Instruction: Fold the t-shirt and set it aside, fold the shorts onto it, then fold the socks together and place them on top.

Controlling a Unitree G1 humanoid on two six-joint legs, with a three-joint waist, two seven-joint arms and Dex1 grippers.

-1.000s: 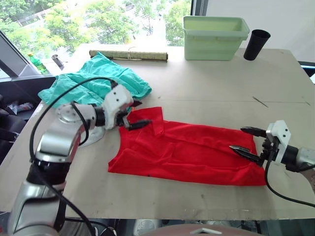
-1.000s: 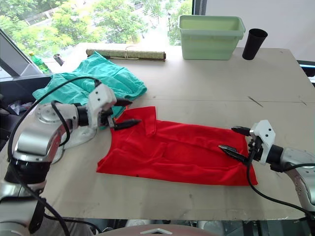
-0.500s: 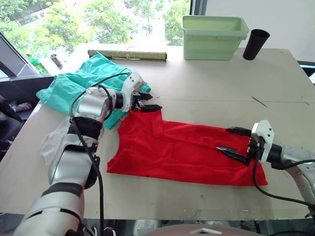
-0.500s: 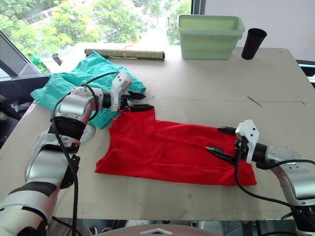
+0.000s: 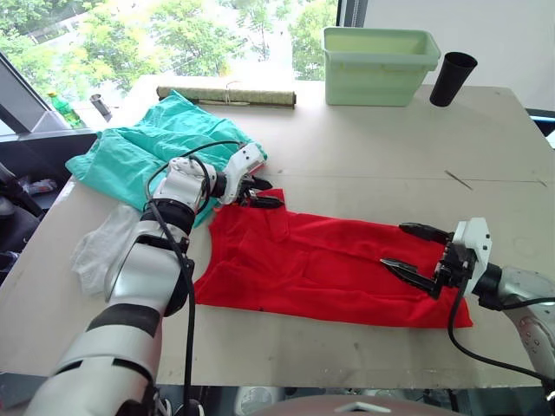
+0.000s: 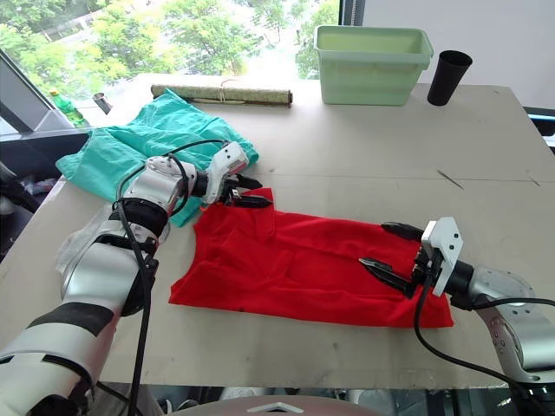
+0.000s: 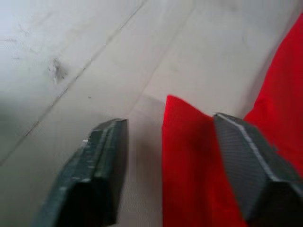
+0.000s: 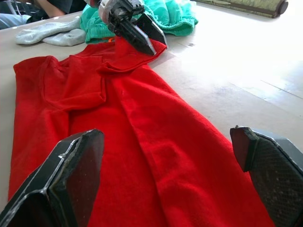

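Because the t-shirt [image 5: 329, 269] lies flat for folding, the left gripper [image 5: 258, 192] and right gripper [image 5: 412, 251], jaws apart, are at its far left corner and above its right end, seemingly ready to pinch.

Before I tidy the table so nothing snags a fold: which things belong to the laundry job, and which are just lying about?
Belongs to the job:
t-shirt
shorts
socks

Just lying about:
pale green tub
black cup
rolled mat
green bottle
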